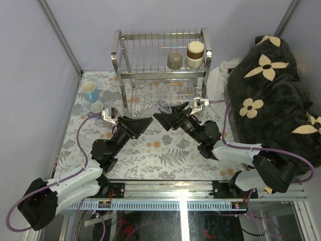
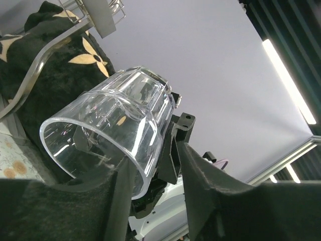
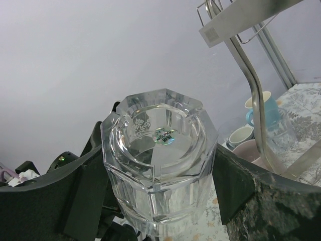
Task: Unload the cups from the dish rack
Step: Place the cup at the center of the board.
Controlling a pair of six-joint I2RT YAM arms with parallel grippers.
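The top view placed the clear glass (image 1: 164, 106) at mid-frame, before the dish rack (image 1: 119, 55), with both hands meeting there. Only the right wrist view showed the right hand (image 3: 160, 201) clamped on the glass's sides, base toward the lens. The left hand (image 2: 150, 201) flanked the rim (actual contact could not be told). Open table (image 1: 165, 155) lay below centre. The bottom edge of the left wrist view cropped the left hand.

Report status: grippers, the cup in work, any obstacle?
Right gripper shut on clear glass, held in front of dish rack. Left gripper astride its rim, grip unconfirmed. Olive-grey mug, brown-and-cream cup in upper tier. No obstacle seen.
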